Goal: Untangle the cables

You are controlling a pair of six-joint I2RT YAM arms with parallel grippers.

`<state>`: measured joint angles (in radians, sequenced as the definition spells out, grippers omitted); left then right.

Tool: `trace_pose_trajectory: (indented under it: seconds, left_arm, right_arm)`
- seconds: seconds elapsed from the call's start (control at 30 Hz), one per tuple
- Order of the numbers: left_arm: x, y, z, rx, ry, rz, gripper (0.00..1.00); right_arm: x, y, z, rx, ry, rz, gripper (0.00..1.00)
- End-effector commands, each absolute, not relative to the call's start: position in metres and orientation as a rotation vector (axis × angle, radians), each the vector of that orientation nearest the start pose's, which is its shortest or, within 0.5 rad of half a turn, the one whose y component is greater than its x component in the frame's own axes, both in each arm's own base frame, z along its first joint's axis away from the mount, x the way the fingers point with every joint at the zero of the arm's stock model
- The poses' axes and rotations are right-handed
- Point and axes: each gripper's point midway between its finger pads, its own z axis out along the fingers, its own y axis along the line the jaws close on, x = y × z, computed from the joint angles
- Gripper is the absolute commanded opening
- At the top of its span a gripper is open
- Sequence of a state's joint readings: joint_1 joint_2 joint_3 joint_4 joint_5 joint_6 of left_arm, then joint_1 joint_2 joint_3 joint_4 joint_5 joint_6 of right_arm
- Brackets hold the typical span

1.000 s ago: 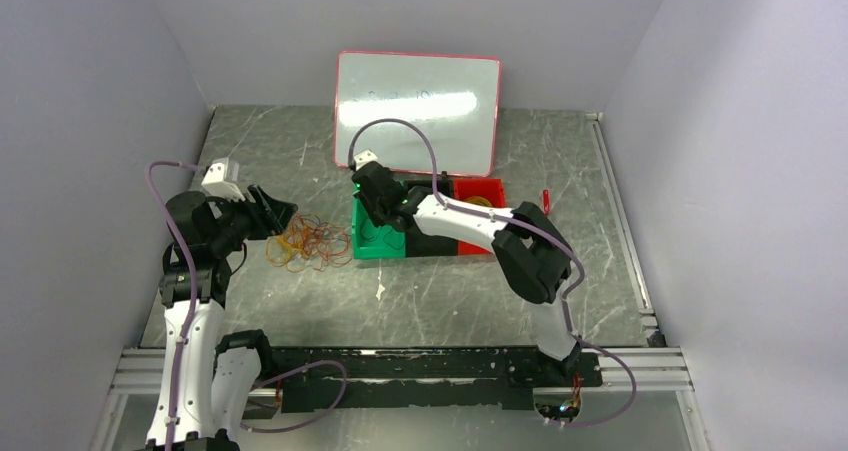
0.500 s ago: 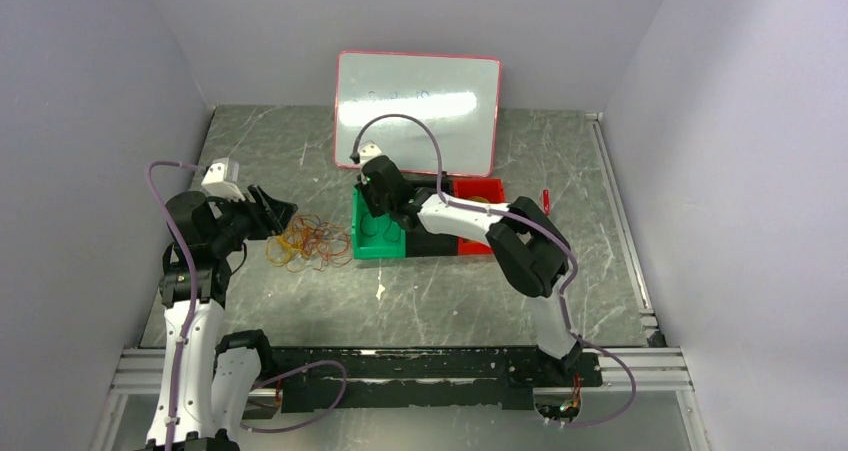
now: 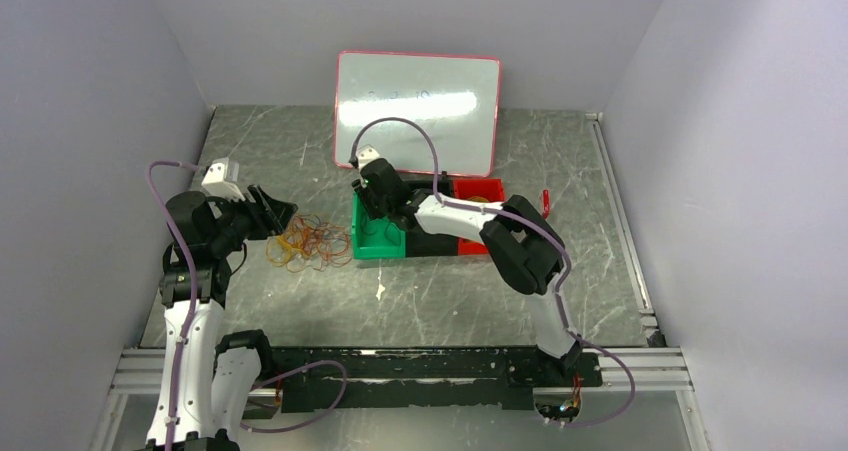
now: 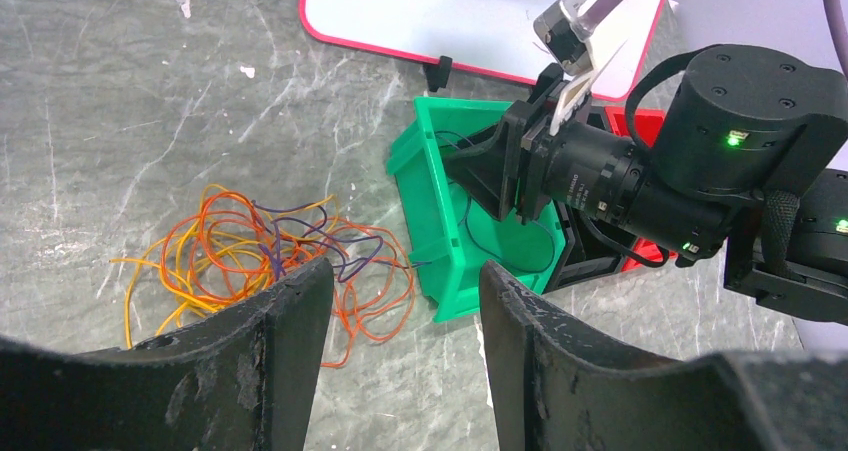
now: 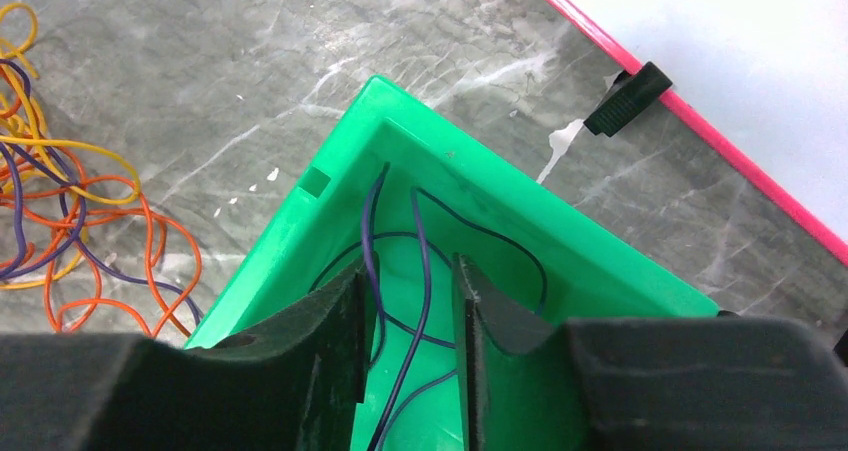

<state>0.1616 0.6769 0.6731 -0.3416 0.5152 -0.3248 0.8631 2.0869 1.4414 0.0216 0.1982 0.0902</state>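
Spreading over the grey worktop (image 3: 440,291) just beside the green bin (image 3: 375,248), the orange, yellow and purple cables (image 3: 308,243) lay tangled. Above them our left tool (image 4: 405,271) hung half open, holding nothing. Our right tool (image 5: 405,271) stood slightly parted inside the bin, a dark purple cable (image 5: 421,261) running loose between its jaws.

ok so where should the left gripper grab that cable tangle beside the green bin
Take the orange loop at the edge of the tangle nearest the green bin, coming straight down with the jaws across the strand. It lies flat on the table, clear of the knotted middle.
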Motion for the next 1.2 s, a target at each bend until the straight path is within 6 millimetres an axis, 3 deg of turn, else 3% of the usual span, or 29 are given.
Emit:
trace_pose_trajectory:
  seconds: [0.0,0.03,0.1,0.23,0.53,0.73,0.93,1.17]
  left_arm:
    - [0.267,-0.057,0.231,-0.087,1.883,-0.595,0.60]
    - [0.267,-0.057,0.230,-0.087,1.884,-0.595,0.60]
    - [0.267,-0.057,0.230,-0.086,1.884,-0.596,0.60]
    - [0.267,-0.057,0.230,-0.085,1.886,-0.598,0.60]
    - [0.268,-0.057,0.230,-0.086,1.887,-0.599,0.60]
    - [0.268,-0.058,0.230,-0.084,1.886,-0.600,0.60]
    - [0.268,-0.057,0.230,-0.085,1.886,-0.600,0.60]
    - [0.268,-0.057,0.230,-0.083,1.886,-0.600,0.60]
  right_arm:
    - [0.389,0.403,0.099,-0.702,2.028,0.336,0.40]
    - [0.389,0.403,0.099,-0.705,2.030,0.335,0.44]
    - [0.387,0.401,0.120,-0.692,2.003,0.347,0.53]
    - [0.383,0.393,0.134,-0.700,1.991,0.336,0.61]
    - [0.350,0.386,0.161,-0.806,1.962,0.445,0.67]
    - [0.318,0.374,0.146,-0.959,2.033,0.478,0.65]
    - [0.300,0.357,0.123,-1.076,2.103,0.443,0.65]
    - [0.289,0.362,0.107,-1.120,2.137,0.498,0.63]
